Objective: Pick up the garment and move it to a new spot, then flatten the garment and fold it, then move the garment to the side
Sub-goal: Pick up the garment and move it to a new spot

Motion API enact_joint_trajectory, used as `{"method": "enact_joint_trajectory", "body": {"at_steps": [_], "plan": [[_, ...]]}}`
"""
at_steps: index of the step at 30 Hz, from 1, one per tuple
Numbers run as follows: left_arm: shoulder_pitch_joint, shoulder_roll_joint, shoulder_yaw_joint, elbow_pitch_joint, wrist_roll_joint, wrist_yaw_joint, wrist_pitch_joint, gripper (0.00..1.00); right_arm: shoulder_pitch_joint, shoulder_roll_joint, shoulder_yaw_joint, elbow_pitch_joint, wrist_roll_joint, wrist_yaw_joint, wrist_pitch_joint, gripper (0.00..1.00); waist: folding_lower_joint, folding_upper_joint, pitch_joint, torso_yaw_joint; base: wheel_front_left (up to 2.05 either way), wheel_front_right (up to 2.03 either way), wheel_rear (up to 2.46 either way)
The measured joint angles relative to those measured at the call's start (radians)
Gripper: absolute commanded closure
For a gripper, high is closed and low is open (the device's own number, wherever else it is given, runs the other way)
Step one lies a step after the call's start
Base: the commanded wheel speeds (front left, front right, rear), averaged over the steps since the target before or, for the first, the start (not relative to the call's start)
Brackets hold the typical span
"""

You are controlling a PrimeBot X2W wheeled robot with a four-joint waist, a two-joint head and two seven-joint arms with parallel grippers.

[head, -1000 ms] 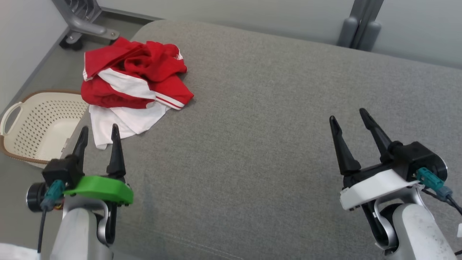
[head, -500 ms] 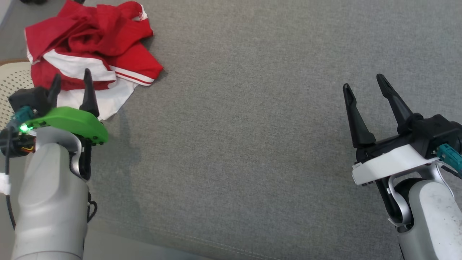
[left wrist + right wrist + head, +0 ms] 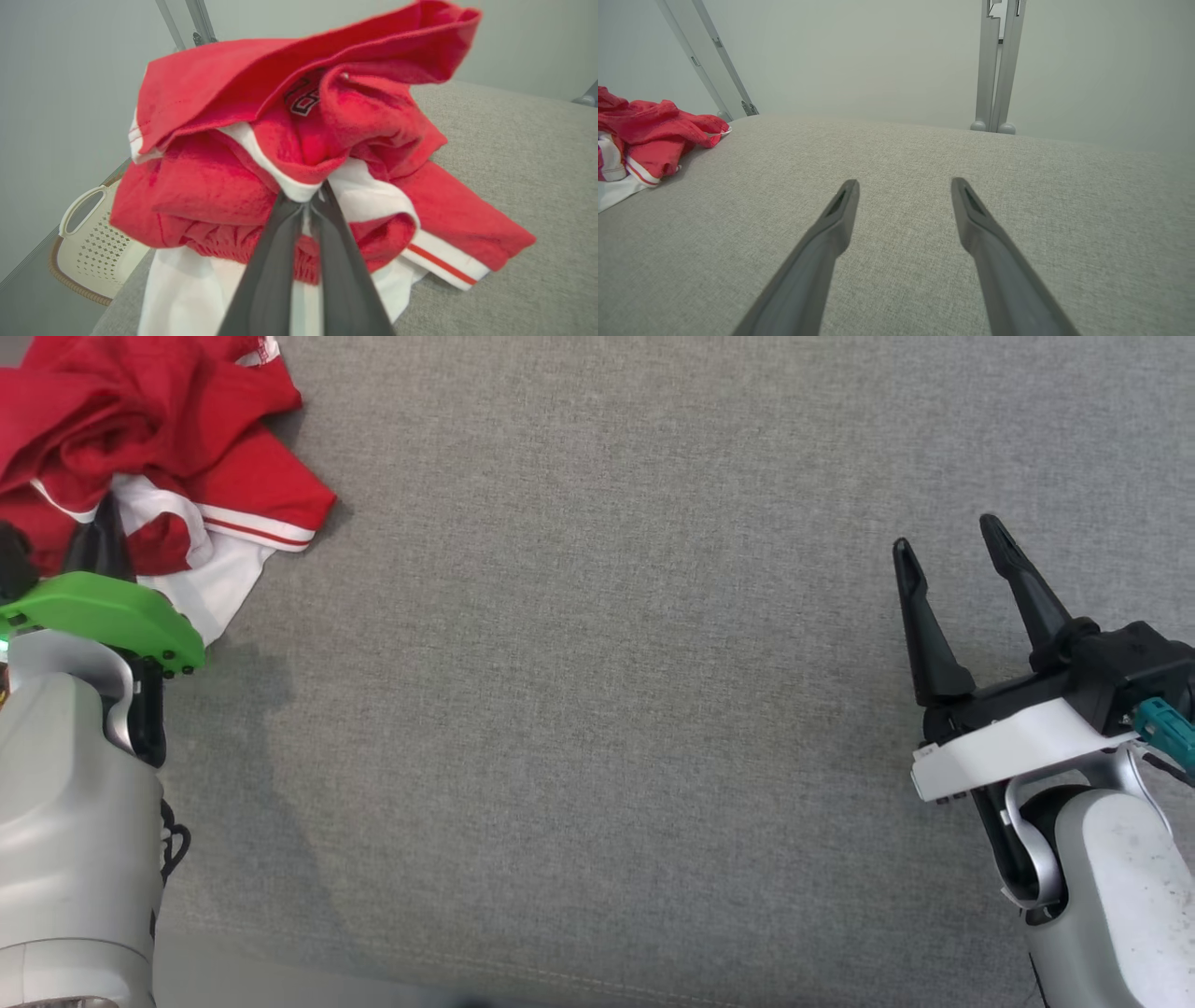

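**Item 1.** Crumpled red knit garment with white panels and red-and-white striped cuffs (image 3: 373, 121). It lies heaped at the far left of the grey woven upholstered surface (image 3: 607, 709), close to that surface's edge. A cream perforated plastic basket (image 3: 88, 233) sits below and beyond the edge.

**Handling (my judgement).** Light, soft and limp, with no stiffness. It is not fragile. The layers will likely slide over each other and trail when lifted.

**Item 2.** My left gripper (image 3: 308, 198). Its 2 dark fingers are pinched together on a white-edged fold at the front of the heap.

**Item 3.** My right gripper (image 3: 945, 534). The fingers are spread and hold nothing. It hangs over bare surface, well apart from the garment.

**Hold points (my judgement).** The present pinch takes 1 fold, which is enough to drag or lift the bundle. For flattening, the striped cuff and the white hem are the clearest edges to grip, 1 per gripper.
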State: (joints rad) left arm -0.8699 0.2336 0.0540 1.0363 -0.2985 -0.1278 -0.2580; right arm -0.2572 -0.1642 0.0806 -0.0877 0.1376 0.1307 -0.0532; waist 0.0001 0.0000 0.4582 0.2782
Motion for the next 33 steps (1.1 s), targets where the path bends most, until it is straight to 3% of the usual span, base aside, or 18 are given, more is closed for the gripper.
{"method": "enact_joint_trajectory", "body": {"at_steps": [17, 26, 33], "plan": [[0.345, 0.010, 0.065, -0.466, 0.060, 0.048, -0.004, 1.00, 0.084, 0.052, 0.029, 0.085, 0.006, 0.000, -0.056, 0.00, -0.0001, 0.0000, -0.230, -0.020, 0.00, 0.00, 0.00], [0.503, -0.014, 0.025, -0.719, 0.072, 0.065, 0.058, 1.00, 0.124, 0.071, 0.062, 0.098, 0.011, 0.000, -0.063, 0.00, -0.0001, 0.0000, -0.354, -0.050, 0.00, 0.00, 0.00], [0.569, -0.073, -0.072, -0.877, 0.078, 0.056, 0.135, 1.00, 0.123, 0.074, 0.073, 0.092, 0.013, 0.000, -0.063, 0.00, -0.0001, 0.0000, -0.382, -0.129, 0.00, 0.00, 0.00]]}}
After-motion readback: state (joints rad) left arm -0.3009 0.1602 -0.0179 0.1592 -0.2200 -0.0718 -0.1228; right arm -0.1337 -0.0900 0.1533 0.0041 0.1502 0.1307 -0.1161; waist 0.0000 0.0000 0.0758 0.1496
